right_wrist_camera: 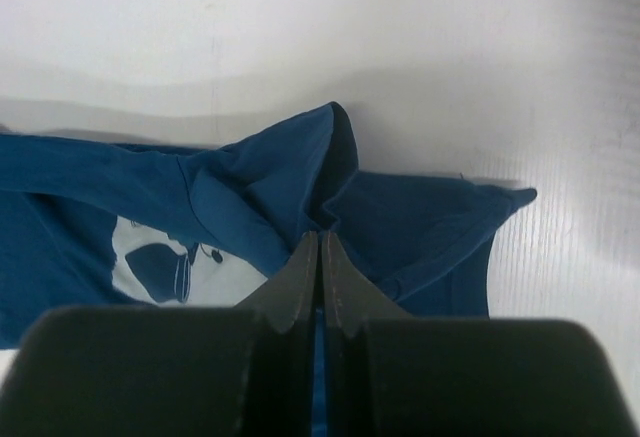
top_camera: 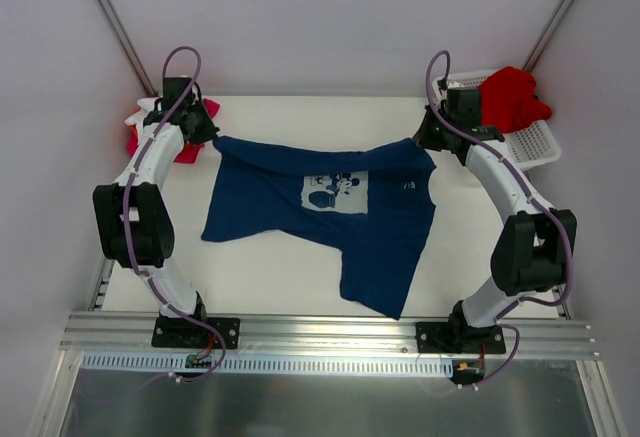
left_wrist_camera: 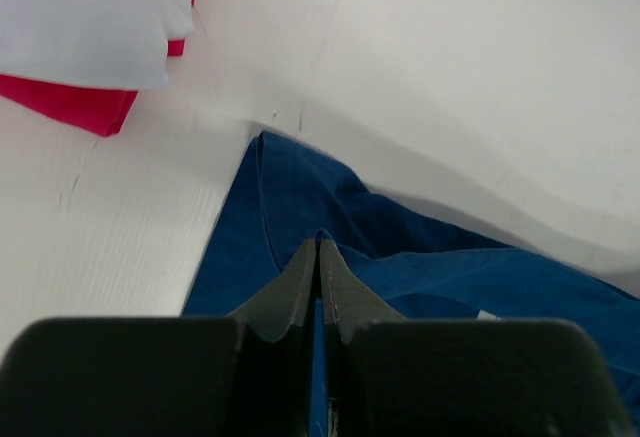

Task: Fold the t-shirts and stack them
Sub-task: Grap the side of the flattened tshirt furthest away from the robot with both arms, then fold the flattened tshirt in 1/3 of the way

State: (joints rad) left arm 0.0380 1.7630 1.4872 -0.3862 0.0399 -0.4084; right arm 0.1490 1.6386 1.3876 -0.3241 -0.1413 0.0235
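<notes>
**Left gripper** (left_wrist_camera: 320, 245): jaws pinched tight on a fold of the navy t-shirt (top_camera: 370, 222), at its far left corner.

**Right gripper** (right_wrist_camera: 320, 237): jaws likewise closed on a ridge of the same cloth, at the far right corner, near the white print (right_wrist_camera: 165, 257).

**Navy t-shirt:** lies print-up on the surface (top_camera: 270, 272) between the two arms. Its far edge is drawn between the two grips. The near part is slack and skewed toward the right arm's base.

**Handling, as judged:** light, limp, not fragile. It sags wherever unsupported, and the cloth should take a sure pinch with little slip. It is best held at paired corners or seams, both sides level, so the panel hangs flat.

**Also present:**
- Far left: white t-shirt (left_wrist_camera: 80, 17) lying on a red-pink t-shirt (left_wrist_camera: 80, 107), near the left gripper.
- Far right: red t-shirt (top_camera: 515, 97) heaped on the white basket (top_camera: 540, 142).
</notes>
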